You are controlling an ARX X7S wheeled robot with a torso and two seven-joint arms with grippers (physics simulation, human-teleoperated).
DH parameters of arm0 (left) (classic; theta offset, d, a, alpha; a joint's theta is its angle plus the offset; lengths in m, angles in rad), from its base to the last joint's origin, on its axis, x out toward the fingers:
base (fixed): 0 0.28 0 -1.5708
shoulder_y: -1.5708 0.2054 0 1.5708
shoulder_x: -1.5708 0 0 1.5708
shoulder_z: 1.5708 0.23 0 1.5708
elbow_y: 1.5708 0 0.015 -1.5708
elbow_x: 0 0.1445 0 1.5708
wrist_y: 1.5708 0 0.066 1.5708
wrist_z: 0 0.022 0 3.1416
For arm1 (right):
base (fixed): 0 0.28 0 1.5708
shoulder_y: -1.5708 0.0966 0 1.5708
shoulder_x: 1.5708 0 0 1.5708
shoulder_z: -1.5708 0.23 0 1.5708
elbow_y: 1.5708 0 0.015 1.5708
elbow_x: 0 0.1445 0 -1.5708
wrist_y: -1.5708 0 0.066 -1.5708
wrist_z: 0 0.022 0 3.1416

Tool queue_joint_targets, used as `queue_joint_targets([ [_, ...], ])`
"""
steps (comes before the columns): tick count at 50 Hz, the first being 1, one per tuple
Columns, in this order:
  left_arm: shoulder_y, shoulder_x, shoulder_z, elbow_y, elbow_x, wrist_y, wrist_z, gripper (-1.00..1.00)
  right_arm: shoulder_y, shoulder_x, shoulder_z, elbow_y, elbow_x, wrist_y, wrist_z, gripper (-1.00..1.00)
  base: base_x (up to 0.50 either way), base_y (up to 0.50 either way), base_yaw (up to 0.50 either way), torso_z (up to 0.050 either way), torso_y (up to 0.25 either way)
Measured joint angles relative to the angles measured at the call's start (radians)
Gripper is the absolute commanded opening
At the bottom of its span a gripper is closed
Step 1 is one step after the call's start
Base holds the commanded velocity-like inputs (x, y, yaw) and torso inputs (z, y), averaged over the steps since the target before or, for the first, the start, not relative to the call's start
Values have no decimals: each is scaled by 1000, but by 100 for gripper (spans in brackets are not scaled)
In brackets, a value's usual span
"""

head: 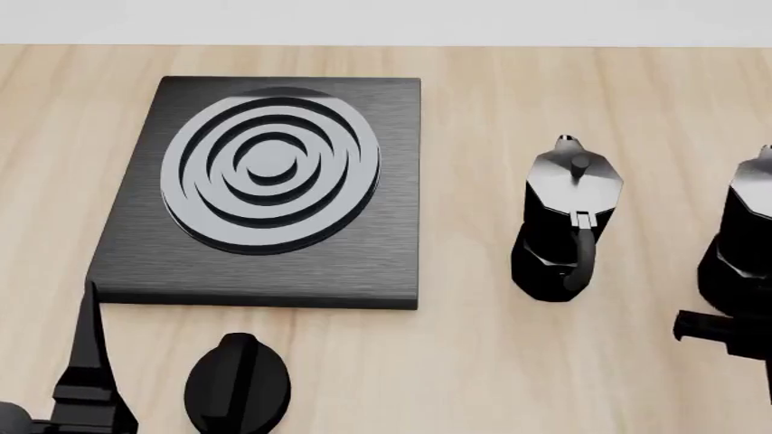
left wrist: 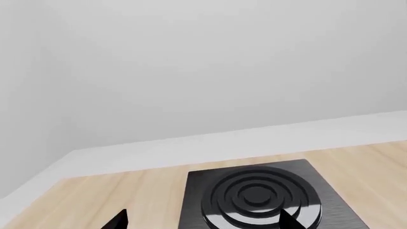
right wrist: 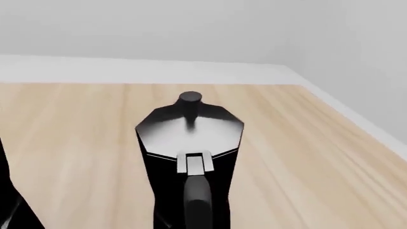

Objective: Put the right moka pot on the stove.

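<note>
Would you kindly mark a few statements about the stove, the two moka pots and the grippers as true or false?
1. The stove has nothing standing on its burner. True.
2. The right moka pot lies tipped on its side. False: it stands upright on the table, cut by the head view's edge.
3. The other moka pot stands between the stove and the right moka pot. True.
4. The round black knob sits on the burner rings. False: it rests on the table, nearer the robot than the stove.
5. The right gripper is clamped on a pot handle. False: the handle shows free in the right wrist view.
</note>
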Motion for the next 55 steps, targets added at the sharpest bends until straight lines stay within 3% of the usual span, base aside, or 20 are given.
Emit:
queue_joint_targets([
  [28, -4, -6, 7, 1, -5, -5, -8, 100, -360, 107, 234, -555, 226, 129, 115, -100, 0, 0, 0, 0, 1],
  [55, -2, -11, 14, 1, -8, -2, -15, 100, -738, 77, 426, -921, 281, 39, 101, -100, 0, 0, 0, 0, 0],
])
